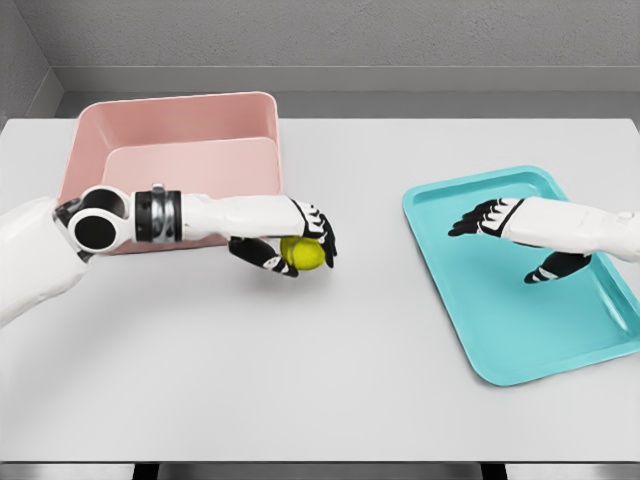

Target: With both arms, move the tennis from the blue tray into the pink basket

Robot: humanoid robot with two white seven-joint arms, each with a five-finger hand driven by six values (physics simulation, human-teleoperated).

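A yellow-green tennis ball (303, 254) sits in my left hand (297, 247), whose fingers curl over it from above and below. The hand hovers just in front of the pink basket (176, 120), near its front right corner, above the table. The basket is a deep pink bin at the back left, and its inside looks bare. My right hand (515, 240) hangs over the blue tray (530, 340) on the right, fingers spread and holding nothing. The tray's surface carries no ball.
The grey table (300, 380) stretches between basket and tray, with its front edge near the bottom of the view. A grey wall runs behind the table. My left forearm lies across the basket's front wall.
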